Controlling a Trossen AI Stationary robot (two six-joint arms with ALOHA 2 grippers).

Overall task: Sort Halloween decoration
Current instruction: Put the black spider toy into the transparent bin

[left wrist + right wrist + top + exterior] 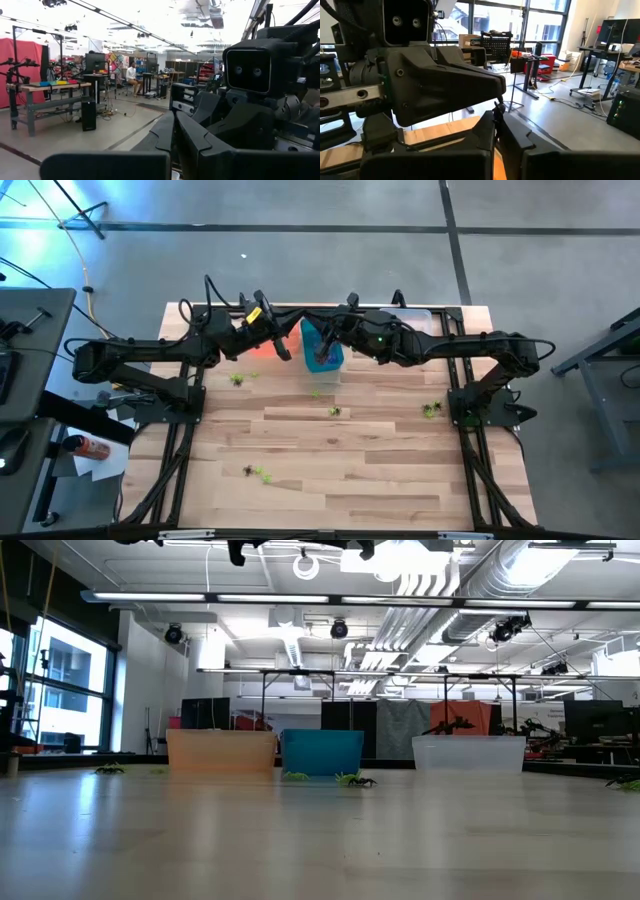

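Tiny spidery decorations (334,412) in yellow-green and black scattered across the wooden table (350,470), beyond them orange bin (221,752), teal bin (322,752), clear bin (469,753) in a row, contents unclear, left gripper (284,352) and right gripper (322,356) over the bins, fingers pinched shut, a small black decoration held at the right gripper's tips.

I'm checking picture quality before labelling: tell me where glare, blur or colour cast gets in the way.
High view: blue glare at the upper left floor; trinkets tiny. Low view: ceiling lights blown out, tabletop shiny, near wood soft. Left wrist view: bright ceiling, left gripper dark and blurred. Right wrist view: windows glare behind the right gripper.
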